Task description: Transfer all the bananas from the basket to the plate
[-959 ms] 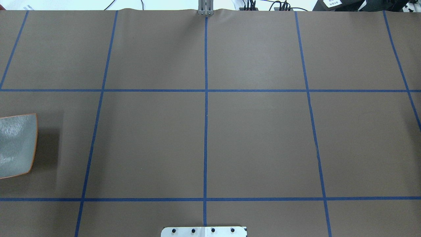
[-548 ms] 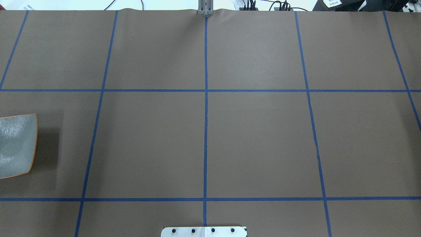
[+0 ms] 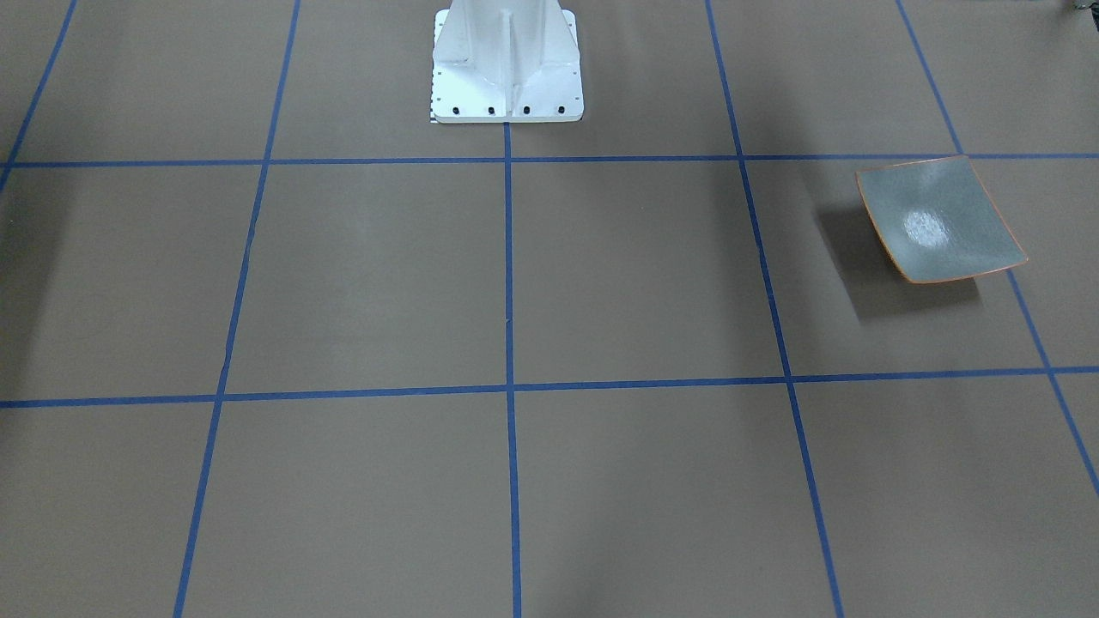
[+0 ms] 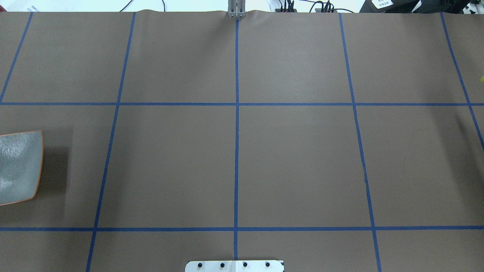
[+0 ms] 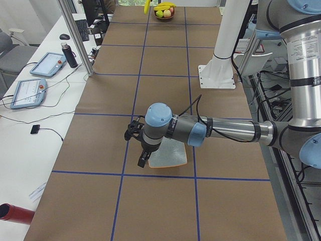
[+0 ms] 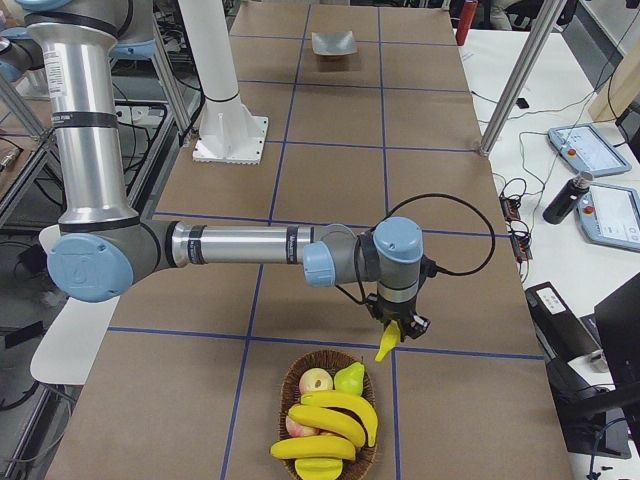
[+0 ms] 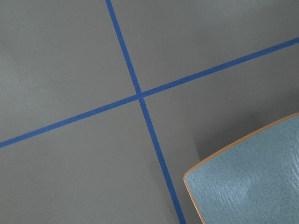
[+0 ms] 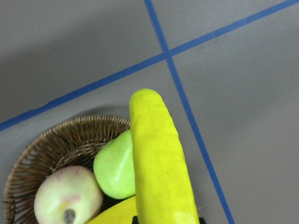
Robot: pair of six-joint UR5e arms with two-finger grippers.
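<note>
Right gripper [image 6: 400,328] around banana [image 8: 159,158], near basket [image 8: 46,144]

Silver arms [image 6: 240,243], lt-blue joint caps [image 6: 400,238], white base [image 3: 506,60].

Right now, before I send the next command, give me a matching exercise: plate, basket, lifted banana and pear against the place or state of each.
Things:
1. plate
2. basket
3. lifted banana
4. green pear

States:
A. gripped in the right hand, in the air
B. bare, nothing on it
C. lying in the basket beside an apple
D. holds bananas and other fruit

Pairs: 1-B, 2-D, 3-A, 4-C.
</note>
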